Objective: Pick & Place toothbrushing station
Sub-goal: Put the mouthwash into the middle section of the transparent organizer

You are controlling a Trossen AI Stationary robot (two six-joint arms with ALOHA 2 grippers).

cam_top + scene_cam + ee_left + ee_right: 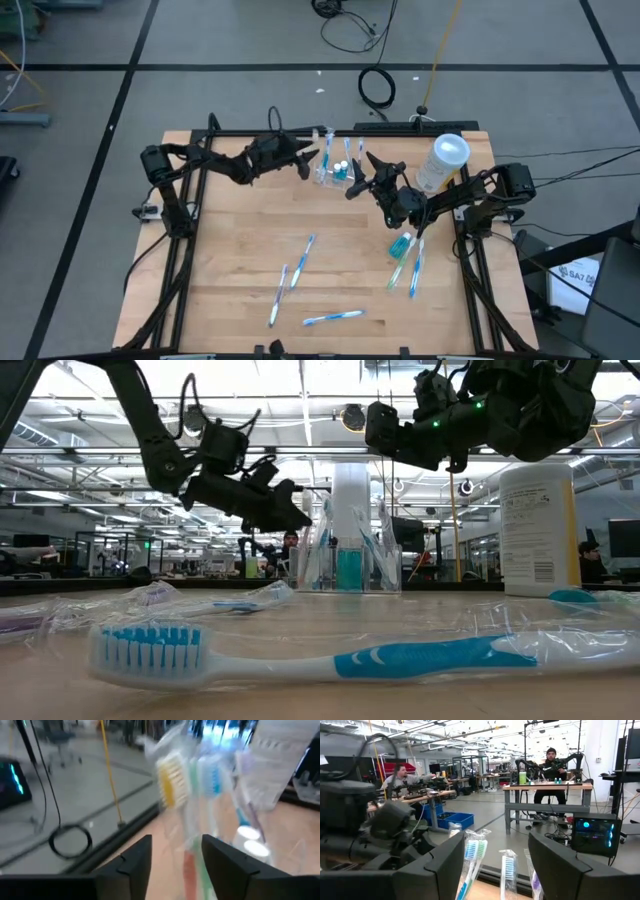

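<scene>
The toothbrushing station [335, 170] is a small clear holder standing near the table's far edge, also in the low view [350, 572]. Several wrapped toothbrushes stand upright in it. My left gripper [308, 163] is just left of it, open. In the left wrist view its fingers [131, 866] stand on either side of a wrapped yellow-bristled toothbrush [172, 785], with a gap on each side. My right gripper [356, 186] hovers open on the holder's right, above the table. The toothbrush heads [474, 851] show beyond its fingers [437, 865].
A whitish cylinder with a round white top [441, 163] stands right of the holder. Wrapped toothbrushes lie loose on the wood at mid-table [300, 260], near the front edge [333, 318] and at the right [405, 262]. One toothbrush lies close to the low camera [300, 655].
</scene>
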